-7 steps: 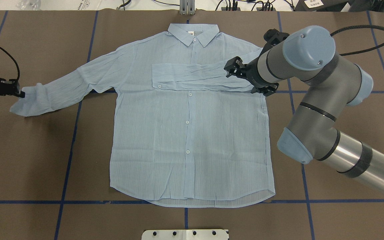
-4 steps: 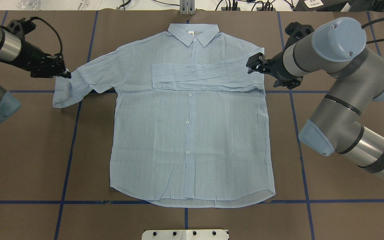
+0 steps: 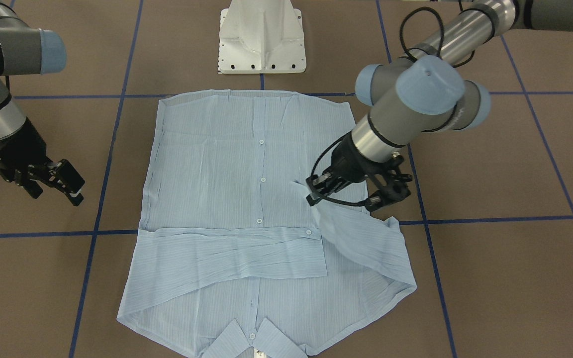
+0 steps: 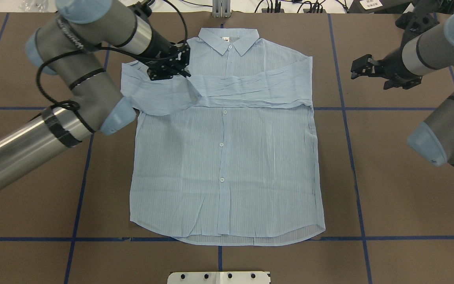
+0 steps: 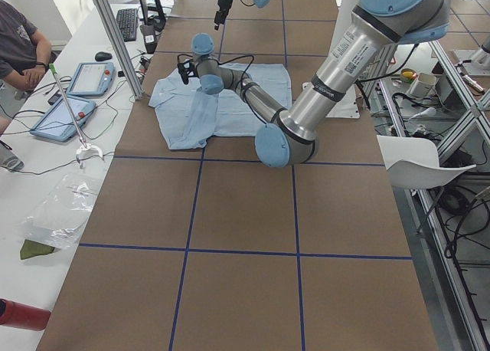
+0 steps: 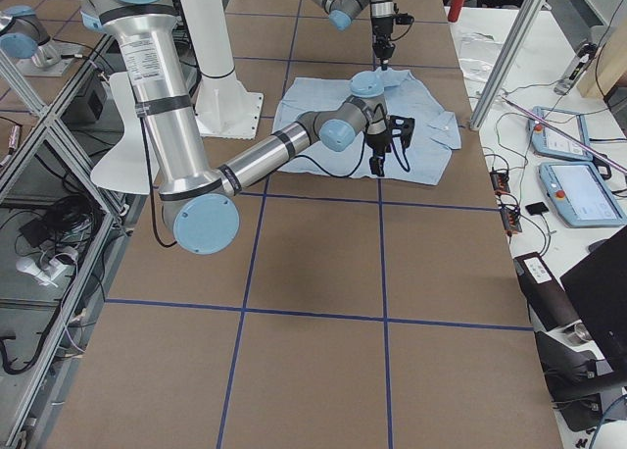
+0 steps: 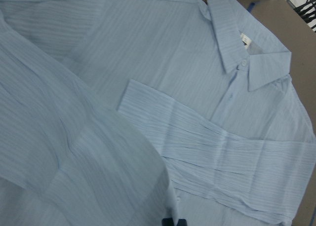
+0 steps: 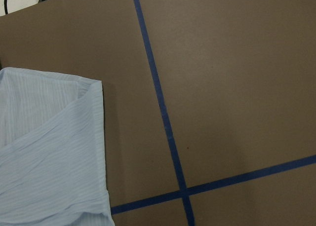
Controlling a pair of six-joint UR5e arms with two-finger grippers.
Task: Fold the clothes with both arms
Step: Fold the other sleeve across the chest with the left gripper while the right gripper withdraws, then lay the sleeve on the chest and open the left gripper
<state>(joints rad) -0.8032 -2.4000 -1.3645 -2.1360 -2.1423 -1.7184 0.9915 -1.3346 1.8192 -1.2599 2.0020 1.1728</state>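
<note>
Has swung left tool, clamped on the sleeve, in over the shirt lying flat on the worktop; has pulled right tool clear, open, empty. Could bunch crookedly if released early.

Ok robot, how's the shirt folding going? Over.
Left hand shut on sleeve of thin pale-blue striped shirt. Right hand open, off the cloth. Nothing in the way.

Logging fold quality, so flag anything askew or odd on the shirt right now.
Nothing damaged. The sleeve pinched in the left gripper hangs lifted and bunched by the cuff of the other sleeve, not yet flat. That other sleeve lies slightly slanted.
</note>
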